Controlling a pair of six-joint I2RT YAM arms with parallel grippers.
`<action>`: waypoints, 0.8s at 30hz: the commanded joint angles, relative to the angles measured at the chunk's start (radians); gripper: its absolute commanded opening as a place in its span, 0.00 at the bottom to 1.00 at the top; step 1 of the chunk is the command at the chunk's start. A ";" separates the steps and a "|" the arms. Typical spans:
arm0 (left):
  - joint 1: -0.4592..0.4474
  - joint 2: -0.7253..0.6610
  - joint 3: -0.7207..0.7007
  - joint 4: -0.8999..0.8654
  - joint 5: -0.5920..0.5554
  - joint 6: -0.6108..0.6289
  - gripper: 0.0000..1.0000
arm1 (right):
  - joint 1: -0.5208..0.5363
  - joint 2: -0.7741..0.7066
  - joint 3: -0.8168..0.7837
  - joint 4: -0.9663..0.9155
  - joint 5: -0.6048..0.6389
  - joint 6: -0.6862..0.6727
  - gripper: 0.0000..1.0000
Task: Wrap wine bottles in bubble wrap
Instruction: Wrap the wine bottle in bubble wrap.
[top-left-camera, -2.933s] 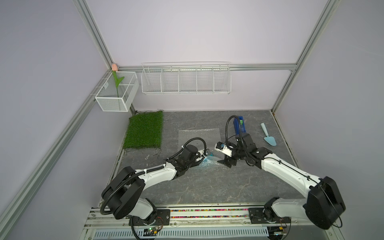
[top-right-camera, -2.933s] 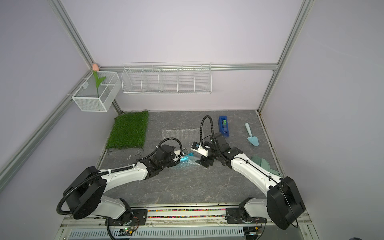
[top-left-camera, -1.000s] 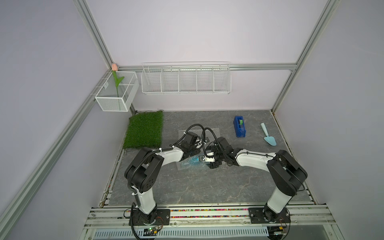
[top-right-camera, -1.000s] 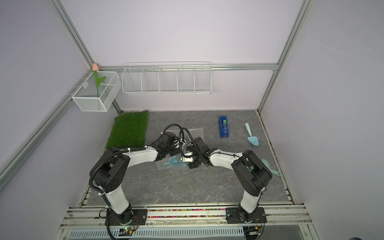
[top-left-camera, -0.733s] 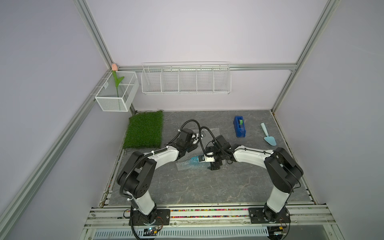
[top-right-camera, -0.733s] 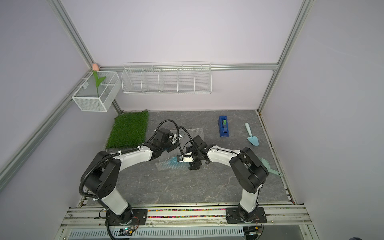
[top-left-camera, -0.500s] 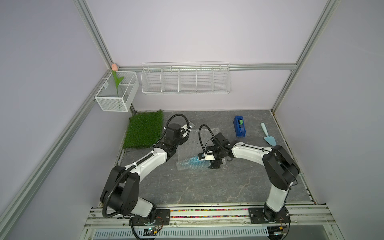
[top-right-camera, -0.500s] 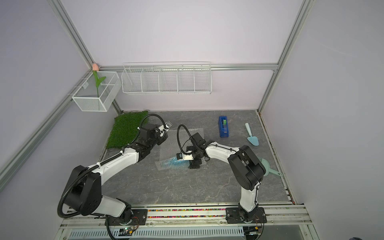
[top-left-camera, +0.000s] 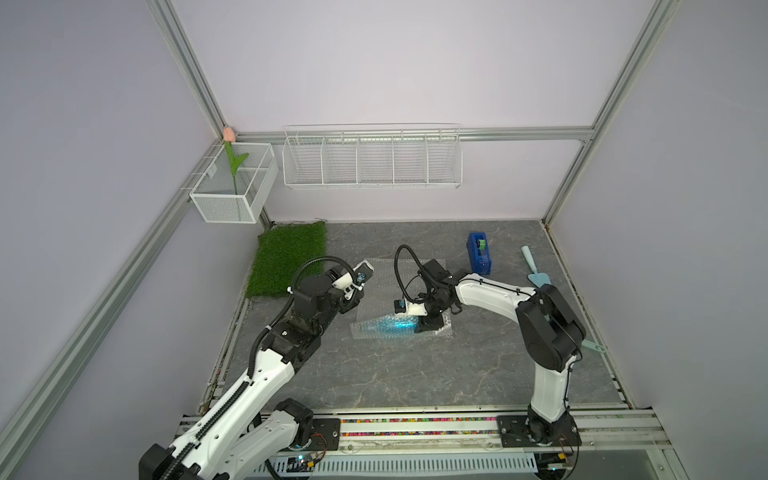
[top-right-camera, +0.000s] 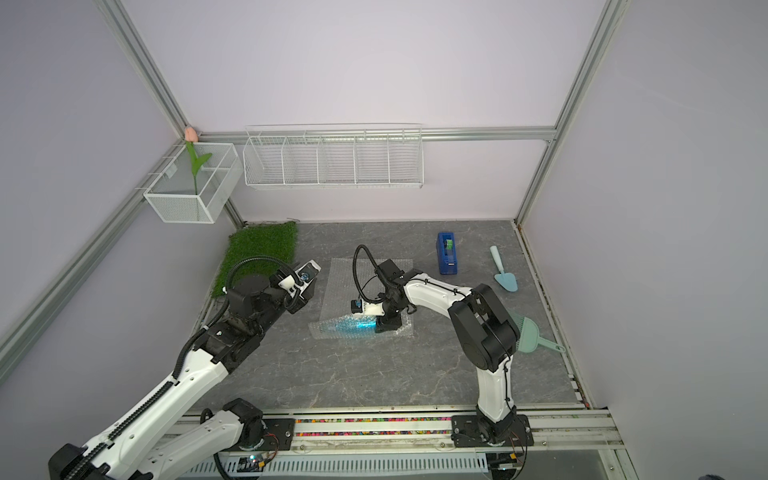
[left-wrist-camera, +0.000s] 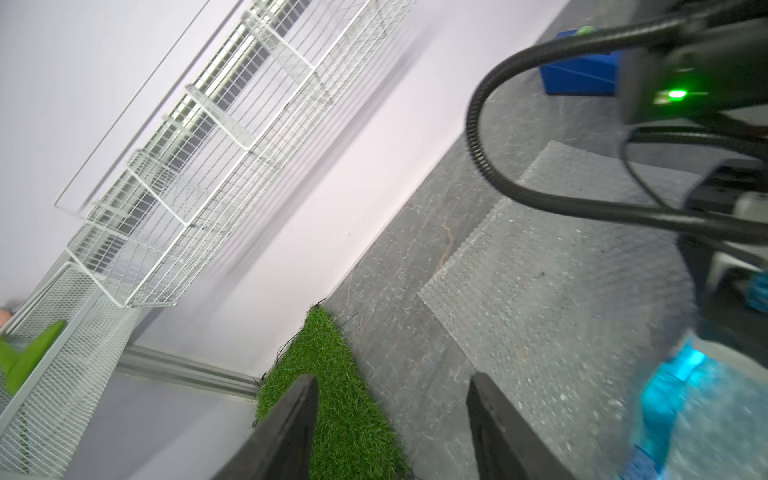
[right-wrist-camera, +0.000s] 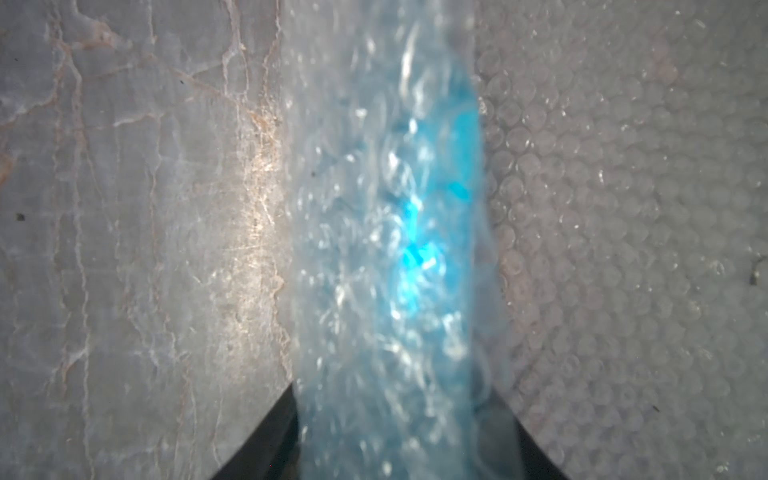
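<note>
At the bubble wrap's 6 o'clock edge the wine bottle lay half-rolled in film, right gripper had just clamped its 3 o'clock end, left gripper, spread and empty, had backed off toward 10 o'clock, so rolling probably rested on one arm.

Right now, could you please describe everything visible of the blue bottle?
The bottle lies on its side, rolled in the near end of the bubble wrap. Only its bright blue liquid shows, blurred through the bubbled film, narrowing toward the robot's left. Cap and label cannot be made out. The right gripper is at its wide end, jaws pressing the wrap on both sides.
</note>
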 joint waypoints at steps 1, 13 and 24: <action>-0.074 -0.043 -0.014 -0.253 0.044 0.070 0.60 | -0.008 0.046 0.045 -0.162 -0.073 0.034 0.44; -0.429 0.131 -0.219 0.025 -0.059 0.242 0.66 | -0.034 0.129 0.153 -0.318 -0.147 0.069 0.37; -0.417 0.546 -0.159 0.359 -0.165 0.284 0.81 | -0.050 0.165 0.210 -0.389 -0.185 0.058 0.37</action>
